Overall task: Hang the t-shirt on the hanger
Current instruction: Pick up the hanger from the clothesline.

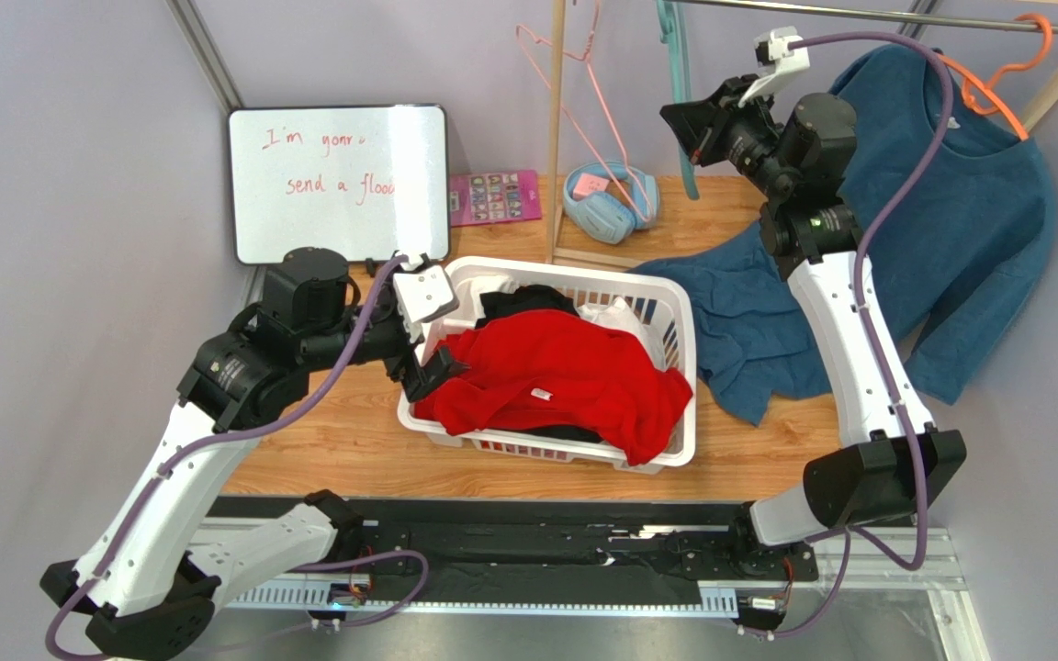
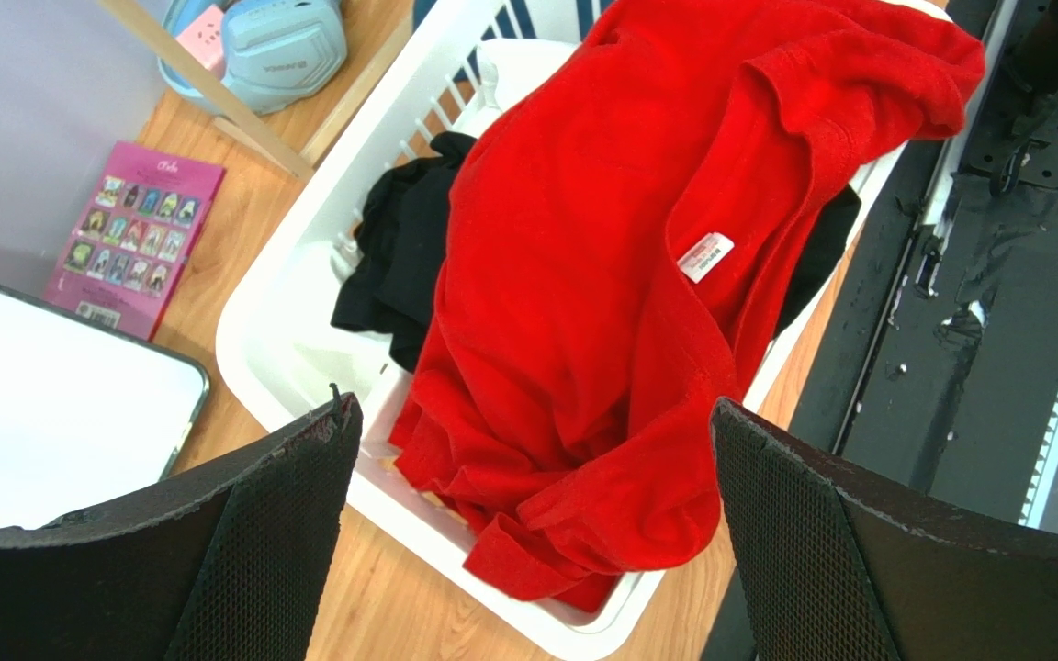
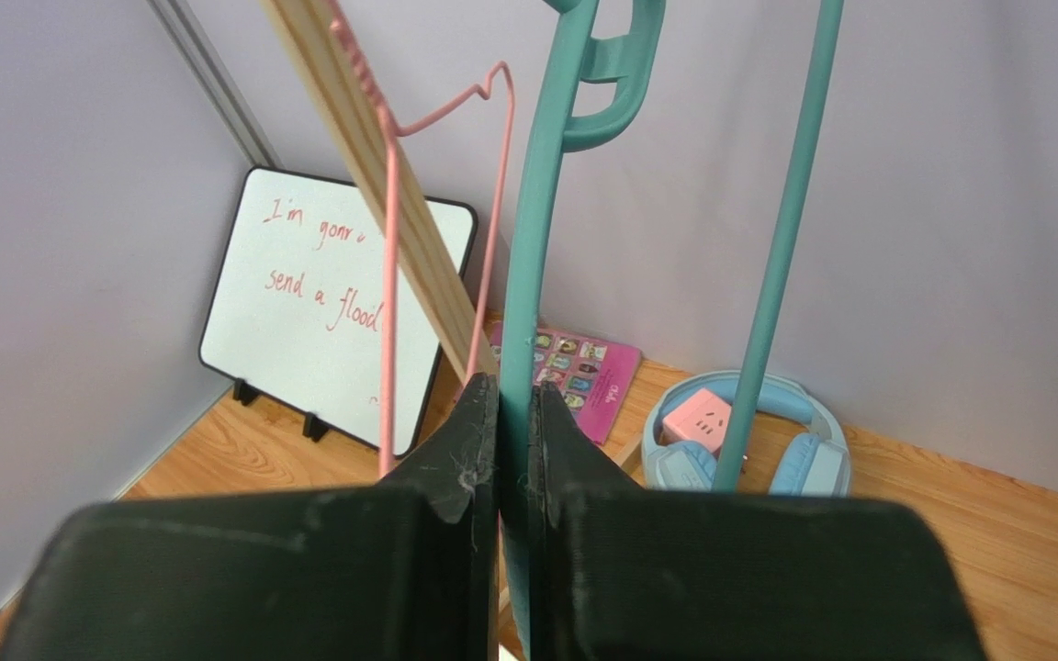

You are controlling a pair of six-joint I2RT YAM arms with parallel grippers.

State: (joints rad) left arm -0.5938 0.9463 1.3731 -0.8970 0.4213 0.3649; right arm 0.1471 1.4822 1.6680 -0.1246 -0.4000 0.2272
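Observation:
The red t-shirt lies crumpled in the white laundry basket, over a black garment. In the left wrist view the t-shirt shows its white neck label. My left gripper is open at the basket's left rim, its jaws either side of the shirt's lower folds, not touching them. My right gripper is raised at the back and shut on one bar of the teal hanger, which hangs upright; it also shows in the top view.
A thin pink wire hanger hangs beside a wooden rack post. A teal-blue long-sleeved top hangs on an orange hanger at right. A whiteboard, a pink booklet and blue headphones stand at the back.

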